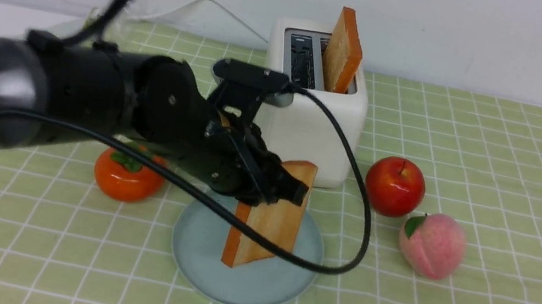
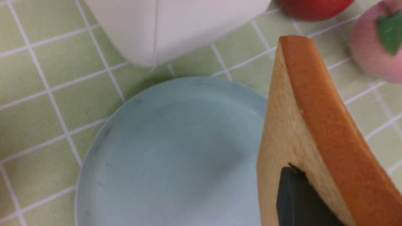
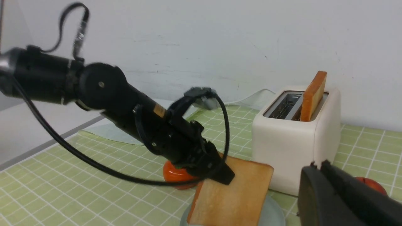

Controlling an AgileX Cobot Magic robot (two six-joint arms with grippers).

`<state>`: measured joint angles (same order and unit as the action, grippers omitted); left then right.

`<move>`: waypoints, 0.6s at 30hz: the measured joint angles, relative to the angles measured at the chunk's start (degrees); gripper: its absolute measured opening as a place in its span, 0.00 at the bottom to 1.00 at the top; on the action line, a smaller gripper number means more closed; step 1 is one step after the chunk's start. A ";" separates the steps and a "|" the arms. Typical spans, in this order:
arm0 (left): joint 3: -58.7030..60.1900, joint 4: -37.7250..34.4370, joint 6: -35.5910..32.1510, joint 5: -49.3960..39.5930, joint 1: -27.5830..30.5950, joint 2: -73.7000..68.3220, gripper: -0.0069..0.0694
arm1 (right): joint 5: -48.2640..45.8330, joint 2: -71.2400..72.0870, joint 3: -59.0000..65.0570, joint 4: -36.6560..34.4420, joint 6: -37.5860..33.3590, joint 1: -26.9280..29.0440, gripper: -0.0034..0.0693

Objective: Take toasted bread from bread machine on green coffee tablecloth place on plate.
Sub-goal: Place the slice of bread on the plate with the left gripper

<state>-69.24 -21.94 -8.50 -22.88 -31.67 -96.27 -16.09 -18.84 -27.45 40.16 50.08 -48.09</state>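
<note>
Golden-tan toast slice [image 1: 272,224] is clamped near its upper edge by my left gripper [image 1: 292,189]. It stands on edge and tilted, its lower corner on or just above the plate [image 1: 195,267]. I judge that release turns on this lean: the face should drop flat inside the rim. Second slice [image 1: 343,50] stands in the bread machine [image 1: 309,125]. My right gripper [image 3: 318,164] is closed, holding nothing.

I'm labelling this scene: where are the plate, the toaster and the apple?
plate [image 1: 200,265], front view, bare surface near its front rim.
toaster [image 1: 307,136], front view, its front wall.
apple [image 1: 394,188], front view, middle of its red skin.
</note>
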 joint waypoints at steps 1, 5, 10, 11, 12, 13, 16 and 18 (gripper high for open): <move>0.00 -0.37 0.93 -0.92 0.00 0.82 0.24 | 0.00 0.00 0.00 -0.06 0.00 0.00 0.07; 0.00 -1.04 4.07 -3.32 0.00 0.63 0.24 | 0.07 0.00 0.00 -0.11 0.00 0.00 0.07; 0.00 -1.28 5.02 -3.09 0.00 -3.25 0.24 | 0.17 0.00 0.00 -0.11 0.00 0.00 0.07; 0.00 -1.60 5.42 -2.15 0.00 -4.28 0.24 | 0.17 0.00 0.00 -0.11 0.06 0.00 0.07; -0.06 -1.86 5.98 -1.35 0.05 -4.66 0.24 | 0.17 0.00 0.00 -0.11 0.18 0.00 0.07; -0.06 -1.87 6.28 -1.34 0.02 -4.71 0.24 | 0.17 0.00 0.00 -0.11 0.18 0.00 0.07; -0.10 -1.81 7.77 -0.30 0.07 -5.48 0.24 | 0.17 0.00 0.00 -0.11 1.10 0.00 0.07; -0.10 -0.72 7.92 -0.10 0.07 -5.60 0.25 | 0.17 0.00 0.00 -0.11 1.26 0.00 0.07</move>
<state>-69.35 -22.65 -0.58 -22.98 -31.60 -101.87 -15.92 -18.84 -27.45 40.05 51.34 -48.09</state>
